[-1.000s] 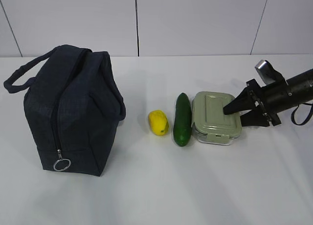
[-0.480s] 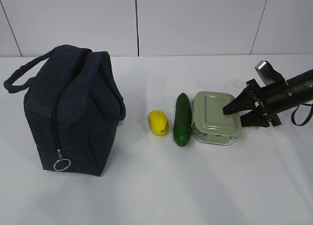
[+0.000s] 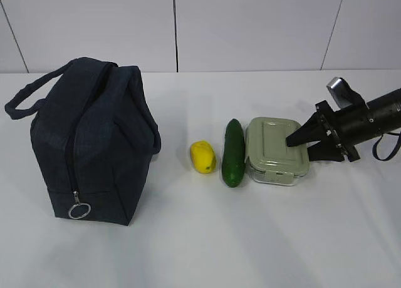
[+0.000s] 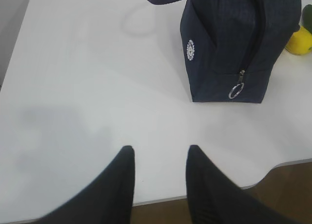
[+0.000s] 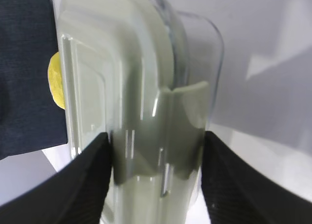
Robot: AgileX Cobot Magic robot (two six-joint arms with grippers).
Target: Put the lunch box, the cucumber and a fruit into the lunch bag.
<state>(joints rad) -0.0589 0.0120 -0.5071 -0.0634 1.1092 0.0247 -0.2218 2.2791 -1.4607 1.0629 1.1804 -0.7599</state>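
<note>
The lunch box [image 3: 276, 150], clear with a sage-green lid, lies on the white table right of the dark green cucumber [image 3: 234, 153] and the yellow fruit [image 3: 203, 157]. My right gripper [image 3: 299, 148] grips the box's right end, one finger on the lid and one under the rim. In the right wrist view the gripper [image 5: 156, 135] has both fingers pressed against the box [image 5: 141, 87]. The navy lunch bag [image 3: 94, 144] stands at the left, its zipper closed. My left gripper [image 4: 160, 148] is open and empty over the table's near edge, away from the bag [image 4: 234, 39].
The bag's metal ring pull [image 3: 79, 211] hangs low on its front face and also shows in the left wrist view [image 4: 235, 91]. The table edge [image 4: 273, 166] runs under the left fingers. A white panelled wall [image 3: 250, 25] stands behind the table.
Almost nothing. The right gripper stays at the lunch box's right end, with its lower finger a touch closer to the box. The objects have not moved.
</note>
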